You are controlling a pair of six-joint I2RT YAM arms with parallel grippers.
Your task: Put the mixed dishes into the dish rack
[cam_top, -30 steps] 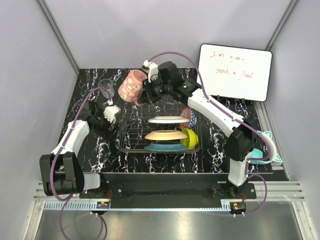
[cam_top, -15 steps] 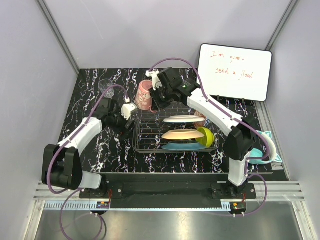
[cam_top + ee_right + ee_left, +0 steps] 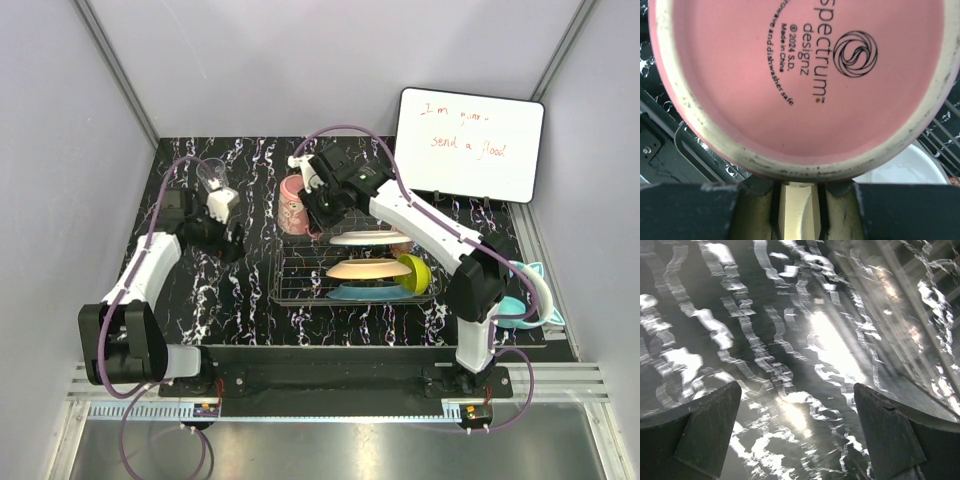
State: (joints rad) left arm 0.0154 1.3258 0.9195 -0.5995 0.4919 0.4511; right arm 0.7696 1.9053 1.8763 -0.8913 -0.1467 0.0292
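The dish rack stands mid-table. It holds the white plate, the peach plate, the teal plate and the lime-green bowl; the red-white bowl is mostly hidden behind them. My right gripper is shut on the handle of the pink mug, bottom up, at the rack's back left corner. The right wrist view shows the mug's base and the white plate. The clear glass stands at the back left. My left gripper is open and empty over the marble table.
A whiteboard with red writing leans at the back right. Small teal curved objects lie by the right arm at the table's right edge. Grey walls close in the table on three sides.
The rack slid to the right with the left gripper at its left edge. The left gripper then drew back left toward the glass. The right gripper brought the mug down to the rack's back left corner.
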